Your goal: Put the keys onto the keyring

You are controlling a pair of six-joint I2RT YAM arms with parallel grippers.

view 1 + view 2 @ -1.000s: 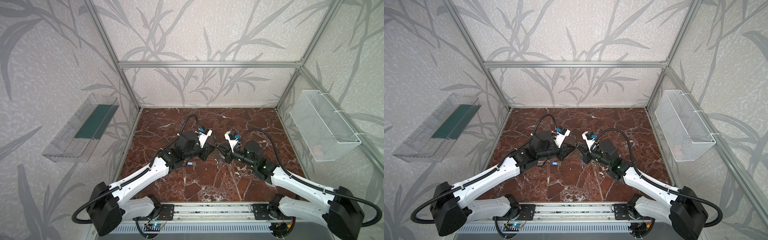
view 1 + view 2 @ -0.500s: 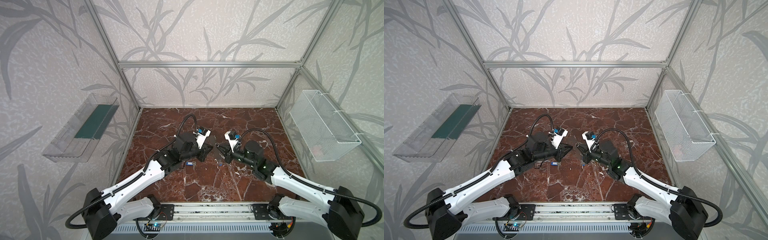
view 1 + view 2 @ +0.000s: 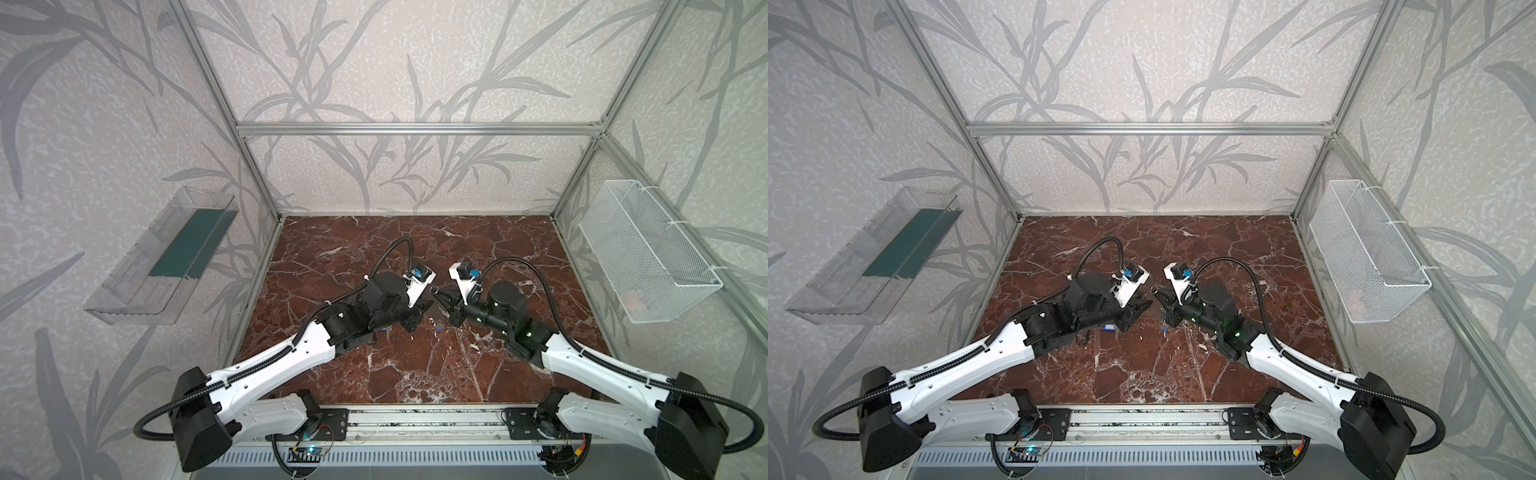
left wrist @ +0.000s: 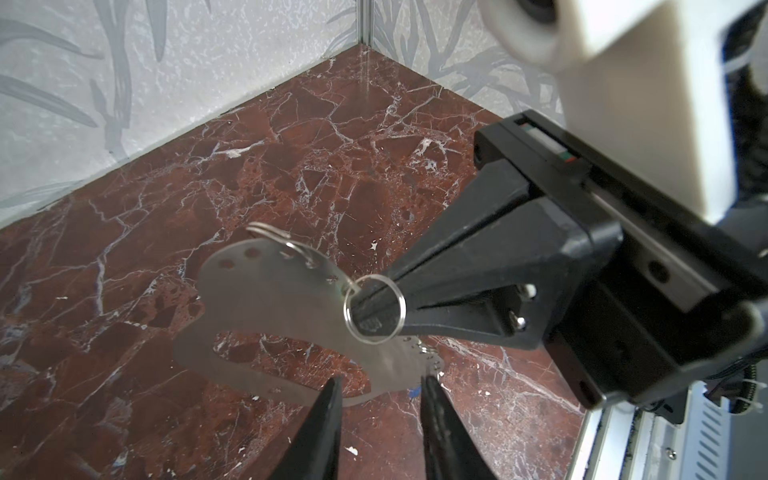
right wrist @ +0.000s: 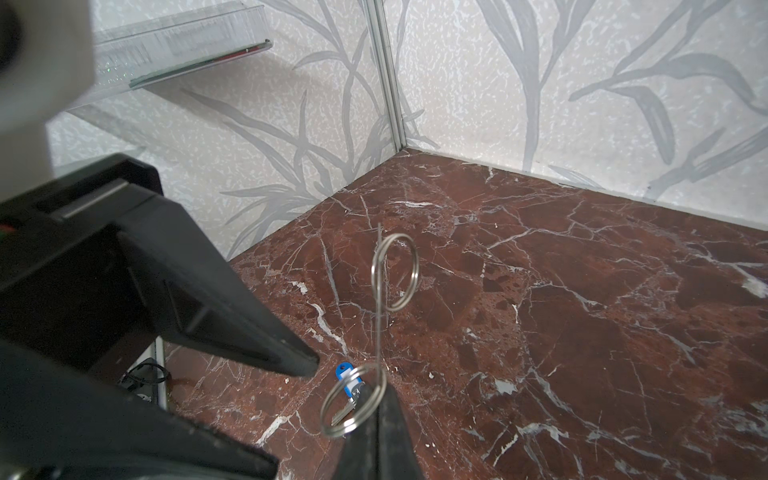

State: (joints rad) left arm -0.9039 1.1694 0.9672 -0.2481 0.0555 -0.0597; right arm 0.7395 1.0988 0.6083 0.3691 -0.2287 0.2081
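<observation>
1. The marble table [image 3: 415, 374] is the work area. Both arms meet mid-table, wrists nose to nose in both top views.
2. Your right gripper [image 4: 374, 297] has its fingers pressed together on the rim of the keyring and carries it in the air above the table.
3. Your left gripper [image 4: 381, 380] has its fingers apart with nothing between them. The tips sit just beside the plate's lower edge; I can't tell if they touch it.
4. The keyring [image 4: 270, 299] is the grey half-moon plate. It's tilted, face-on to the left wrist view and edge-on to the right wrist view. The oval cut-out and hole row are unobstructed.
5. Two split rings sit through the holes: one [image 4: 404, 309] right at the right fingertips, one [image 4: 286, 243] further along the row. Neither carries a key.
6. Loose keys [image 3: 1108, 328] with blue tags lie on the table, one just by the left wrist and another [image 5: 343, 371] below the plate.
7. My read: this is the threading step. The plate is presented and the left is free.
8. Next, drop the left onto a loose key, pinch it near its tiny ring and bring that ring to a free hole. That calls for fine alignment and a rigid plate. The ring at the right fingertips could snag.
</observation>
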